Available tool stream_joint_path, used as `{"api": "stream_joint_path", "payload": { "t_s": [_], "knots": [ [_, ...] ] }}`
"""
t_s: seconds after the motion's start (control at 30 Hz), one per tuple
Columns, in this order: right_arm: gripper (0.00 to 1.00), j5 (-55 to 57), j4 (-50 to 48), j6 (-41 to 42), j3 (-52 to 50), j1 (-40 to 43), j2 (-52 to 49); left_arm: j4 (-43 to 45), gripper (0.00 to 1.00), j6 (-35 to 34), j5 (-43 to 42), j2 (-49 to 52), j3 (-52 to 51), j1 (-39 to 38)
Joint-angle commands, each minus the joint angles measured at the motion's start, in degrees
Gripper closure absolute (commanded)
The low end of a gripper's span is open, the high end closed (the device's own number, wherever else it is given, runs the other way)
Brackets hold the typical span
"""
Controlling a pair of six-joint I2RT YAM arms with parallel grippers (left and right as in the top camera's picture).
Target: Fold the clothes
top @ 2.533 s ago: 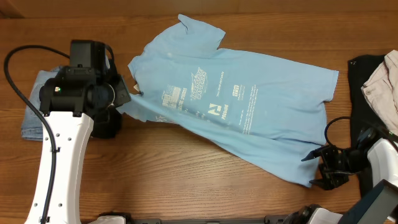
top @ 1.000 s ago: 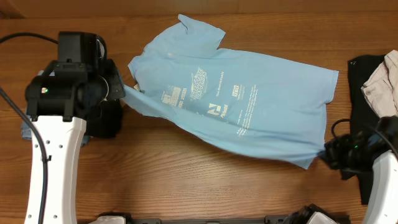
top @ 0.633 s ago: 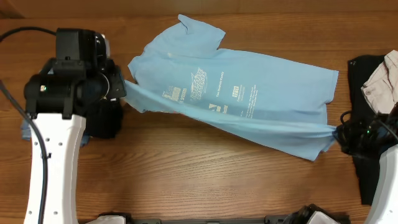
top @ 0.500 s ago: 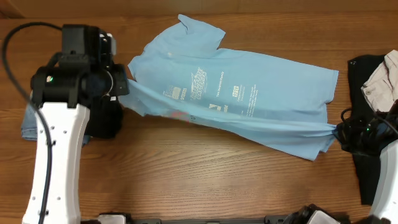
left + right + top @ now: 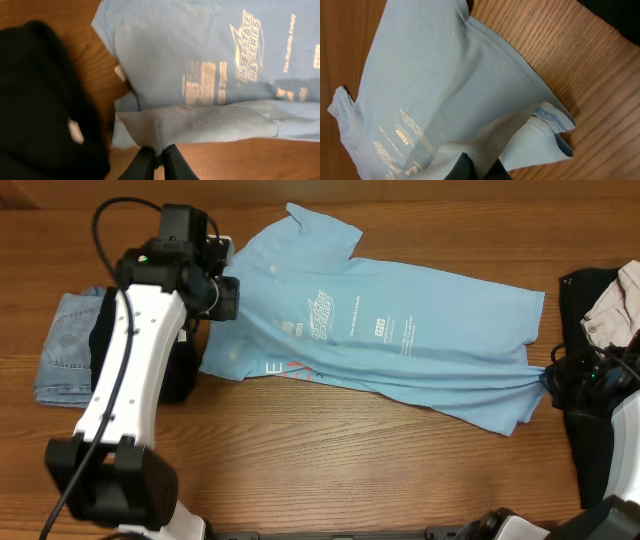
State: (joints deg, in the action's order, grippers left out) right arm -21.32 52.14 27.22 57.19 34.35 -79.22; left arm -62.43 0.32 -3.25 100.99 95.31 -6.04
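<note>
The clothes are a light blue T-shirt (image 5: 420, 340) lying print side up across the table, pale lettering showing. Its near edge is turned over, baring red and white letters (image 5: 295, 368). My left gripper (image 5: 222, 292) hangs over the shirt's left end. In the left wrist view the left gripper (image 5: 159, 161) is shut on a fold of the T-shirt (image 5: 200, 125). My right gripper (image 5: 548, 380) is at the shirt's right edge. In the right wrist view the right gripper (image 5: 479, 169) is shut on the T-shirt's hem (image 5: 470, 150).
Folded jeans (image 5: 65, 345) lie at the far left. Beside them a black garment (image 5: 178, 375) sits under my left arm, also seen as the black garment (image 5: 45, 100). At the right edge a pale garment (image 5: 615, 310) rests on black cloth (image 5: 585, 290).
My left arm swung toward the far side and right, carrying the shirt's near left edge over the body. My right gripper pulled the hem right and away, stretching the near edge.
</note>
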Motion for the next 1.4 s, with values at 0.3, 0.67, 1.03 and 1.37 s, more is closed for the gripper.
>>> {"api": "stream_joint_path", "payload": {
  "t_s": [0.3,0.67,1.03,1.37],
  "knots": [
    [0.41,2.10,1.16,-2.78,1.14,-0.11,-3.15,6.49,0.21,2.34,2.58,5.38,1.70,0.00],
    [0.28,2.80,6.16,-7.34,-4.15,-0.24,-3.15,3.80,0.23,13.11,-10.27,9.55,-3.50,-3.87],
    [0.28,2.80,4.98,-7.32,-5.40,-0.22,-3.15,5.86,0.45,13.40,-7.91,20.59,-3.65,-6.84],
    [0.28,2.82,4.52,-7.32,-5.40,-0.22,-3.15,10.40,0.65,13.49,-1.64,21.16,-3.67,-6.73]
  ]
}}
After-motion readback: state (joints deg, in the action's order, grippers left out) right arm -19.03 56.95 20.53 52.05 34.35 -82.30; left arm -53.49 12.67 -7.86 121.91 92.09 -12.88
